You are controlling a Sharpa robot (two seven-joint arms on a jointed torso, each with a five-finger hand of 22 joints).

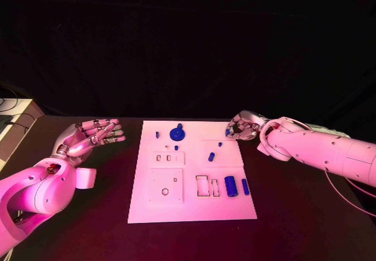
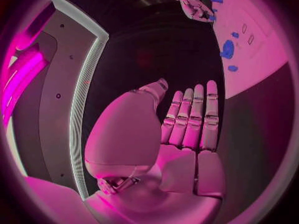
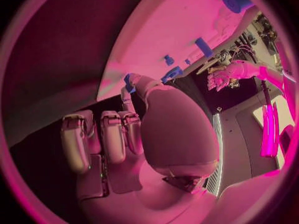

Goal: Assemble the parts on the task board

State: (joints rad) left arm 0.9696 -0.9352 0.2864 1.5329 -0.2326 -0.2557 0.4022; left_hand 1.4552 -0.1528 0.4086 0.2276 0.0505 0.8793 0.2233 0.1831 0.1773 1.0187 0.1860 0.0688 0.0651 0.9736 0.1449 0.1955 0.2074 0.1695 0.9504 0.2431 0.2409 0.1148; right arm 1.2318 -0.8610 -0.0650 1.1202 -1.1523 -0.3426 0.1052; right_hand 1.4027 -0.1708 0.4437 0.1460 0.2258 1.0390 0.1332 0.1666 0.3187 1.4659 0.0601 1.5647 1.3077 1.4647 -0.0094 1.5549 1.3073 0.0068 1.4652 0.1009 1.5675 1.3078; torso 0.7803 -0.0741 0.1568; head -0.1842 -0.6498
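The white task board point(image 1: 192, 209) lies in the middle of the black table. On it are a round blue gear-like part point(image 1: 177, 134), several small blue pegs such as one point(image 1: 211, 156), a thick blue cylinder point(image 1: 231, 186) and a thin blue bar point(image 1: 245, 186). My right hand point(image 1: 244, 130) is at the board's far right corner, fingers curled, pinching a small blue part point(image 1: 228, 131) point(image 3: 129, 79). My left hand point(image 1: 90, 136) point(image 2: 187, 119) hovers left of the board, palm up, fingers straight and apart, holding nothing.
Empty outlined slots point(image 1: 202, 185) and recessed plates point(image 1: 165, 187) sit on the near half of the board. A pale box point(image 1: 16, 117) stands at the table's far left edge. Bare black table lies to both sides of the board.
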